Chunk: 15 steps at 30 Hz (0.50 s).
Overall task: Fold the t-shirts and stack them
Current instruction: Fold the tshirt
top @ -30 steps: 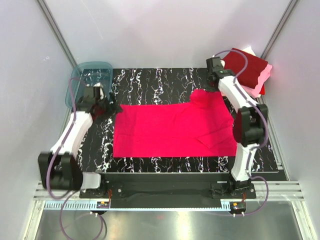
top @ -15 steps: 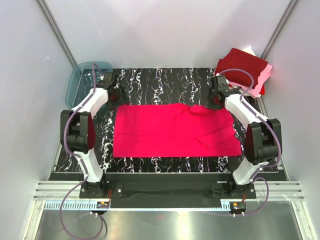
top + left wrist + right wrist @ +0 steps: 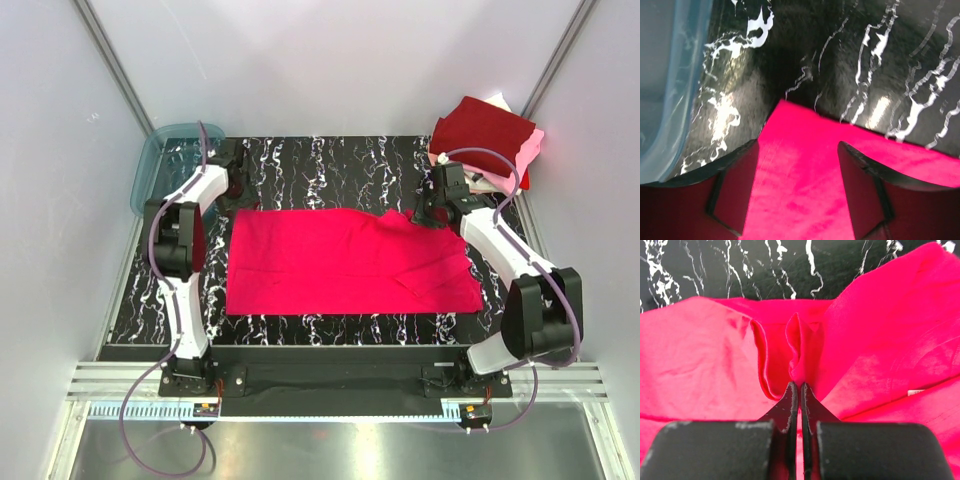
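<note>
Fabric covers the middle of the black marbled table (image 3: 330, 160), where the bright pinkish-red t-shirt (image 3: 340, 265) lies spread flat. The left gripper (image 3: 797, 152) hangs over the shirt's far left corner, near the blue-grey tub (image 3: 670, 75). Its fingers (image 3: 735, 190) stand well apart with the cloth between them and nothing clamped. The right gripper (image 3: 800, 387) is pressed closed at the far right edge, pinching a raised fold of the same shirt. A stack of folded shirts (image 3: 490, 135), dark maroon over pale pink, sits at the far right corner.
</note>
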Each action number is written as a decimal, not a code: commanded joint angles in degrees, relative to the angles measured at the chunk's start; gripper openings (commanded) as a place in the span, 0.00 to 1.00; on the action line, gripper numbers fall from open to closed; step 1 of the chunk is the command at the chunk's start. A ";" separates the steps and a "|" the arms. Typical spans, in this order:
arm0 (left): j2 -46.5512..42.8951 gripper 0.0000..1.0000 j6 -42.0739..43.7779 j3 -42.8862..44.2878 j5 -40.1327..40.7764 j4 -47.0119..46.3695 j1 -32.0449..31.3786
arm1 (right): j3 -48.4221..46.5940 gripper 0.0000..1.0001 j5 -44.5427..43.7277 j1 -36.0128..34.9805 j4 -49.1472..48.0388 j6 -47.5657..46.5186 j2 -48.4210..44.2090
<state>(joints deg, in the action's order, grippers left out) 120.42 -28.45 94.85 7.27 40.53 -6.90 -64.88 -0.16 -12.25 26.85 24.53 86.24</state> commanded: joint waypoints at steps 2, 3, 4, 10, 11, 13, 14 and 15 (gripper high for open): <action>2.97 0.66 -0.91 3.85 2.75 0.07 -0.31 | 1.51 0.00 2.89 -0.23 -2.77 0.87 -3.27; 3.50 0.66 -1.17 4.64 3.01 0.33 -0.49 | 1.86 0.00 2.80 -0.23 -2.77 0.95 -3.62; 4.03 0.65 -1.26 4.99 2.93 0.51 -0.57 | 2.13 0.00 2.89 -0.23 -2.68 0.87 -3.79; 6.67 0.63 -1.61 6.93 3.81 0.51 -1.01 | 3.44 0.00 3.15 -0.32 -2.33 0.34 -5.37; 7.28 0.62 -1.70 7.19 3.72 0.51 -1.01 | 3.88 0.00 3.07 -0.32 -2.24 0.16 -5.64; 7.20 0.61 -2.14 7.37 3.81 0.25 -1.01 | 4.15 0.00 2.72 -0.32 -1.98 0.07 -6.69; 6.94 0.61 -2.40 6.93 3.98 -0.01 -1.01 | 4.24 0.00 2.63 -0.23 -1.80 -0.10 -6.87; 6.41 0.62 -2.58 6.67 3.98 -0.63 -1.01 | 4.24 0.00 2.62 -0.32 -1.72 -0.19 -7.39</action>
<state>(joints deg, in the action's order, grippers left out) 126.87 -29.95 100.25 9.50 41.65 -7.68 -60.66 2.46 -12.27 26.35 24.86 82.13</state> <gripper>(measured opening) 0.614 0.019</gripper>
